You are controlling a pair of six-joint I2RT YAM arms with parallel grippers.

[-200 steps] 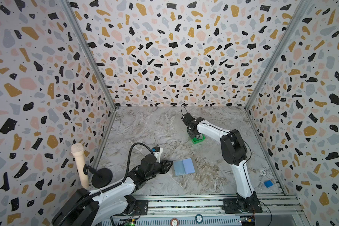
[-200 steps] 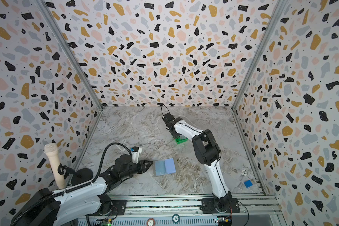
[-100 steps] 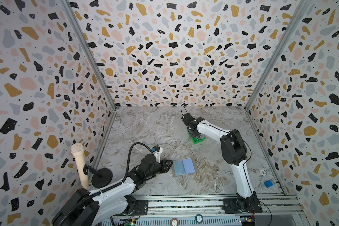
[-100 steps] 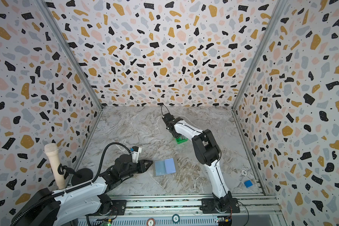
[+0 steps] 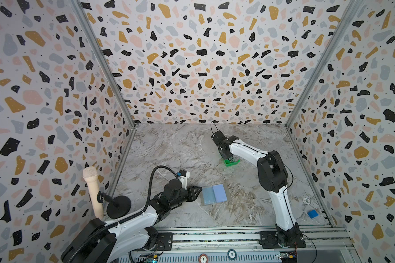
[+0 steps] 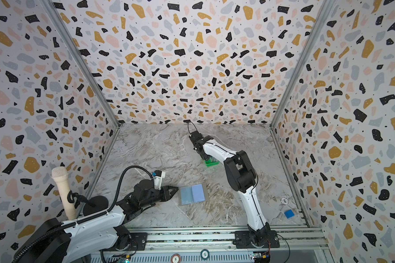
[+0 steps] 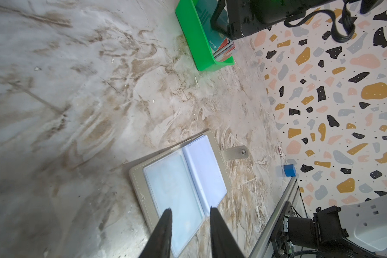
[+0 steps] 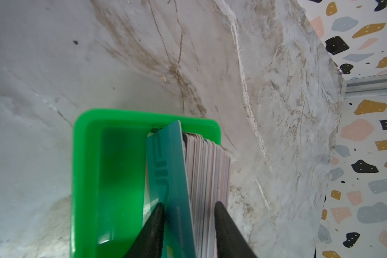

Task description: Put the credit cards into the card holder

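Note:
The card holder (image 5: 214,193) (image 6: 193,193) lies open on the marble floor, grey-taupe with clear pockets (image 7: 183,178) and a snap strap. My left gripper (image 7: 189,210) (image 5: 200,190) hovers at its near edge, open, with nothing between the fingers. The credit cards (image 8: 208,169) stand on edge as a stack in a green tray (image 8: 87,178) (image 5: 232,162), and a teal card (image 8: 168,160) leans off the stack. My right gripper (image 8: 189,206) (image 5: 228,158) reaches down into the tray. One finger is against the teal card and the other against the stack's outer side.
A beige microphone (image 5: 92,189) on a black round stand is at the front left. A blue cube (image 5: 312,214) and a white chip (image 5: 306,200) lie at the front right near the wall. A metal rail (image 5: 214,230) runs along the front edge.
The right gripper's fingers have drawn together around the cards in the green tray. The left arm and the card holder have not moved.

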